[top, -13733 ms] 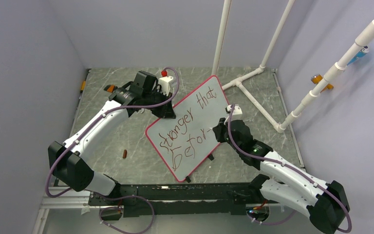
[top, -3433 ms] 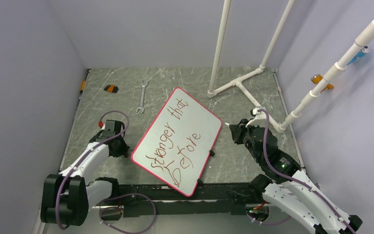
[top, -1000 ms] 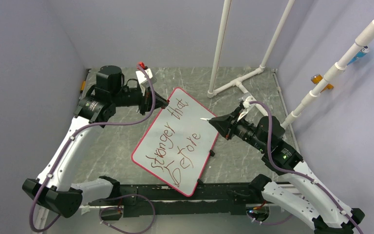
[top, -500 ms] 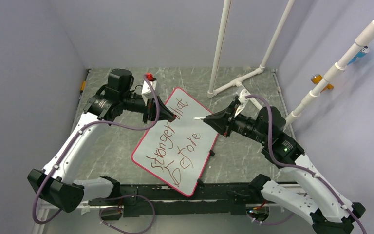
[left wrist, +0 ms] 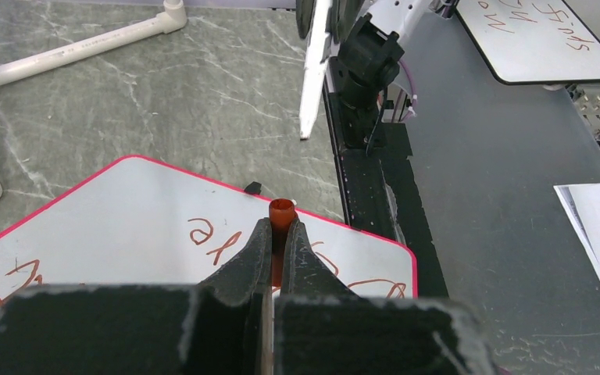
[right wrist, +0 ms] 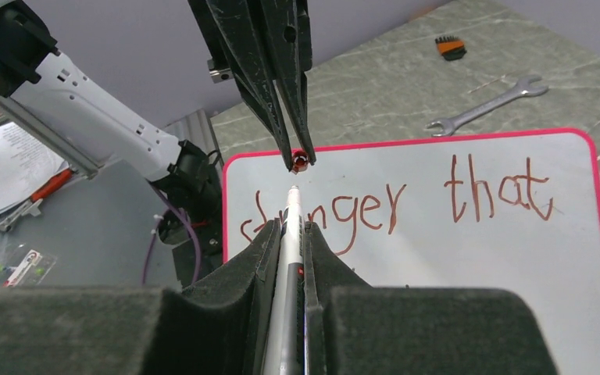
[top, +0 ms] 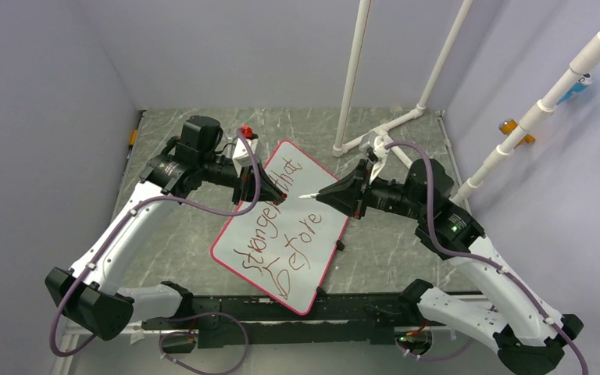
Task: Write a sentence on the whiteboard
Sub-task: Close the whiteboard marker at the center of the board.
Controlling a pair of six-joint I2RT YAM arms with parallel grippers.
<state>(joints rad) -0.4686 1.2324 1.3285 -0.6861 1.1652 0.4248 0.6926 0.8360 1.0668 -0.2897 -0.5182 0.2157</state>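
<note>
Plain lilac walls (top: 39,94) close in the grey-green marbled table (top: 183,234). From 10 o'clock the left gripper (top: 272,195) reaches in, pressed tight onto a small red cap (left wrist: 281,209). The glossy whiteboard (top: 324,250), pink-rimmed and round-cornered, lies at the table's middle and bears the dark-red sentence (right wrist: 394,207). From 3 o'clock the right gripper (top: 322,196) pinches a slim white marker (right wrist: 291,215). Round white pipes (top: 351,70) rise at 1 o'clock.
</note>
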